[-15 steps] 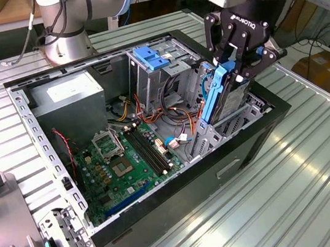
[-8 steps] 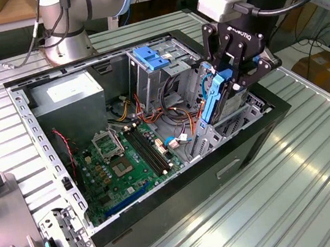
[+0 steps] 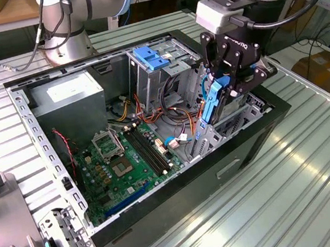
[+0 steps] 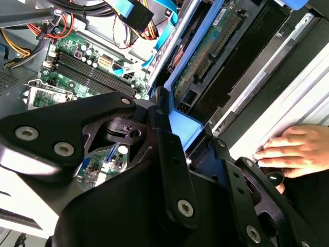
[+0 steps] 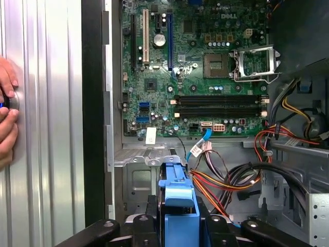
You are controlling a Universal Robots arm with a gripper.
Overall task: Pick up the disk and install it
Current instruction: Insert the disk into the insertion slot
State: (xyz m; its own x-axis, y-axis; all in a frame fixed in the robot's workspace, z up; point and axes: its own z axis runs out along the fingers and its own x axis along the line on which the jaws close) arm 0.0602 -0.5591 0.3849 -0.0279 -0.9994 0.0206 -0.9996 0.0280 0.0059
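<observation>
The disk [image 3: 213,99], dark with bright blue rails, stands on edge between my gripper's [image 3: 227,89] fingers, held over the drive bay at the end of the open computer case [image 3: 180,186] on the exterior view's right. My gripper is shut on it. In the first wrist view the disk's blue rail [image 5: 178,198] sticks out from between the black fingers [image 5: 149,211], above the bay's metal floor. The second wrist view shows the disk's blue end [image 4: 186,126] and green circuit side [image 4: 211,49] next to the case wall.
Inside the case lie the green motherboard [image 3: 127,160], a grey power supply [image 3: 67,94], a light-blue latch plate [image 3: 151,57] and red, orange and black cables [image 5: 231,180] beside the bay. A person's hand [image 4: 295,152] rests on the slatted table just outside the case wall. Grey fixtures [image 3: 0,185] sit on the exterior view's left.
</observation>
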